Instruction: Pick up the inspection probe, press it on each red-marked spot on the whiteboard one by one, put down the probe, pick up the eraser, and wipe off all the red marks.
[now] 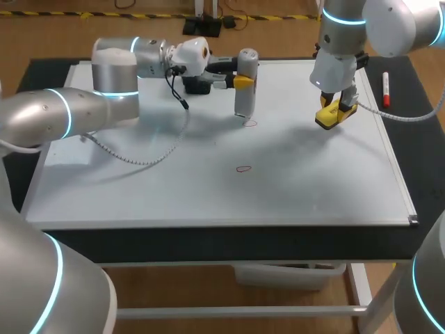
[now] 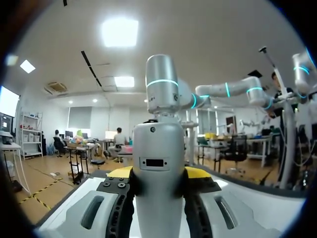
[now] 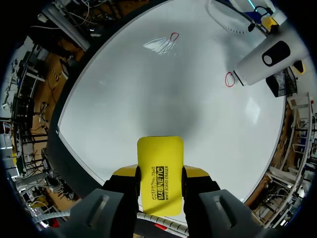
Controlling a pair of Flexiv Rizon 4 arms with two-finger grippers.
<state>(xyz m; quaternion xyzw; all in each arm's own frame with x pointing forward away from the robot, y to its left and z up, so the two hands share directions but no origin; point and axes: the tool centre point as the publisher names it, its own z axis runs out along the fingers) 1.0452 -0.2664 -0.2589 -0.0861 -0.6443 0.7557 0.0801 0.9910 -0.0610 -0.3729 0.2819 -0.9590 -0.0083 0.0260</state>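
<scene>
White-bodied inspection probe stands upright at upper centre of the head view. The left gripper clamps it between its yellow tips, fingers pressed to it from both sides. The probe's tip meets the whiteboard at a small red mark. A second red mark lies near the board's middle, apart from both arms. At upper right, the right gripper has its fingers closed on the yellow eraser, held low over the board; it does not touch the surface. Both grippers sit in the board's upper half, the eraser nearer the right edge. A red-and-white marker lies on the dark worktop beyond that edge.
</scene>
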